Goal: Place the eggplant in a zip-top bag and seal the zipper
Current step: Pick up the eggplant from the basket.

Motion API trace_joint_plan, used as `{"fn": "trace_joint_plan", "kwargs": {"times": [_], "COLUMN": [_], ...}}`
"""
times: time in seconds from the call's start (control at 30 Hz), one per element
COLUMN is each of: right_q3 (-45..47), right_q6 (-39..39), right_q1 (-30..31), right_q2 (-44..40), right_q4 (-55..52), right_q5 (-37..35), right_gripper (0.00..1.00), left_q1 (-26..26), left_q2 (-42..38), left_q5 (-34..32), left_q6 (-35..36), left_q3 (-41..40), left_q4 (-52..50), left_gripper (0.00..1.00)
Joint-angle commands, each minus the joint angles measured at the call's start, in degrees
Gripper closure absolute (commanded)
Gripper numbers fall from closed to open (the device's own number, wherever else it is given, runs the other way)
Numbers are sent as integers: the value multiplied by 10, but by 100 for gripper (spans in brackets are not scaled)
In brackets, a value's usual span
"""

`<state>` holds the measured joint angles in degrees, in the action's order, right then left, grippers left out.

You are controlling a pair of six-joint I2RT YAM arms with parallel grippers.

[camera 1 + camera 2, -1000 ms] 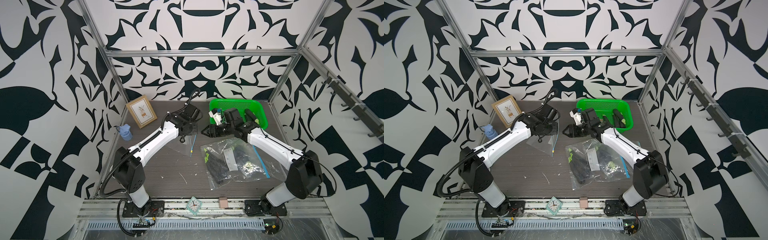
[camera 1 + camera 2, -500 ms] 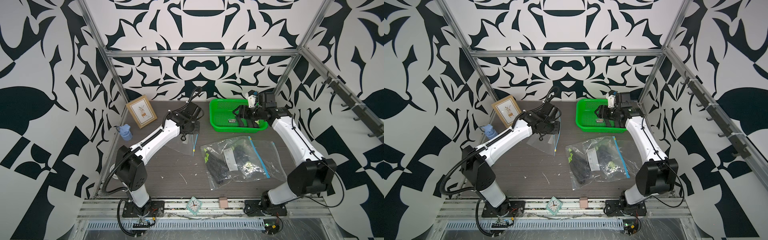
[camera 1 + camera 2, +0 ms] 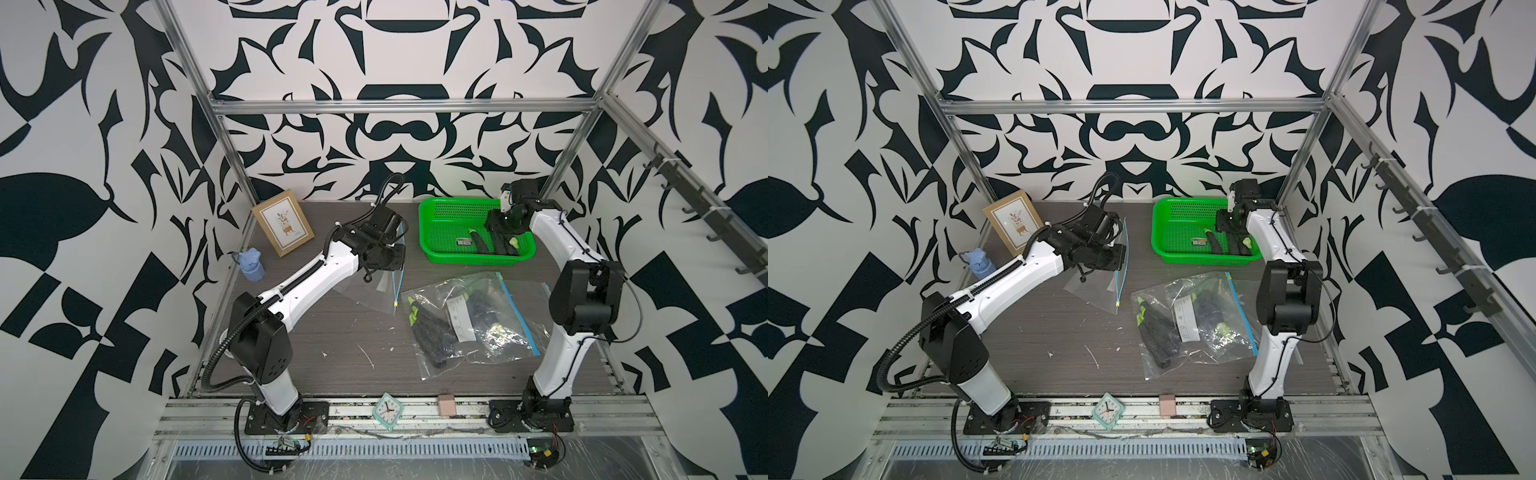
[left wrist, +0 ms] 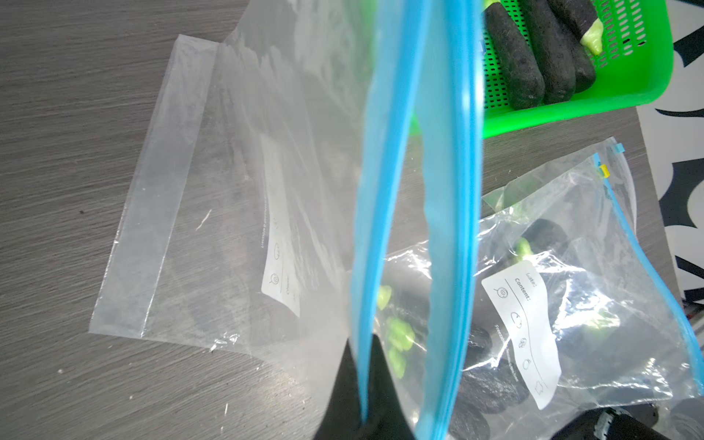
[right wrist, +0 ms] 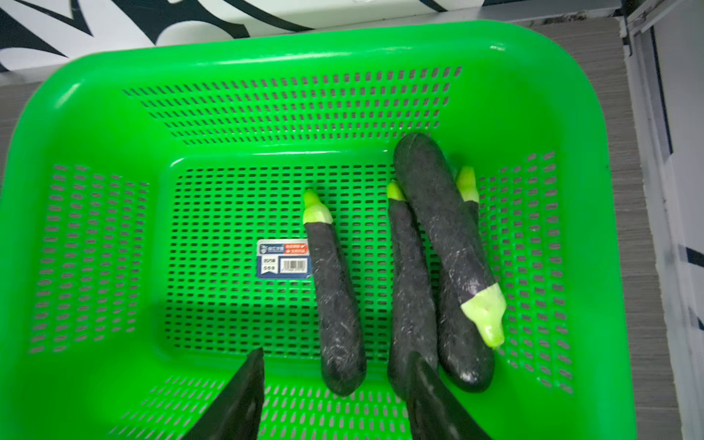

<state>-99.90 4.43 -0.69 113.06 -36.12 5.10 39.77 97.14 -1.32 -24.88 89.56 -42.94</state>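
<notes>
Firstly, far left: picture frame (image 3: 282,222) and small blue bottle (image 3: 251,264) by wall. Left gripper (image 3: 390,258) pressed together on blue zipper strip (image 4: 384,190) of empty zip-top bag (image 4: 236,183); bag hangs, lower end on table (image 3: 332,332). Middle: filled bags (image 3: 469,320) lie flat, dark eggplants inside. Right: green basket (image 5: 114,95) holds four eggplants (image 5: 438,213). Right gripper (image 5: 337,356) above basket, fingers spread, pinching nothing; blunt end of lone eggplant (image 5: 335,289) shows between them.
</notes>
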Motion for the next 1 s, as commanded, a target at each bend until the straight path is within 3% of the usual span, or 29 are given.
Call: {"fn": "trace_joint_plan", "kwargs": {"times": [0.0,0.3,0.5,0.97], "right_q3": [-46,-98,-136,-159], "right_q6": [-23,-19,-21,-20], "right_q1": [-8,-23,-34,-44], "right_q2": [15,102,149,195], "right_q4": [7,20,19,23], "right_q5": [-29,-67,-59,-51], "right_gripper": [38,27,26,40], "left_q1": [1,0,0,0], "left_q2": [-19,-10,-5,-2], "left_q5": [19,18,14,6], "left_q6": [0,6,7,0], "left_q3": [-8,6,14,22], "left_q4": [10,7,2,-7], "left_gripper": [100,100,100,100]}}
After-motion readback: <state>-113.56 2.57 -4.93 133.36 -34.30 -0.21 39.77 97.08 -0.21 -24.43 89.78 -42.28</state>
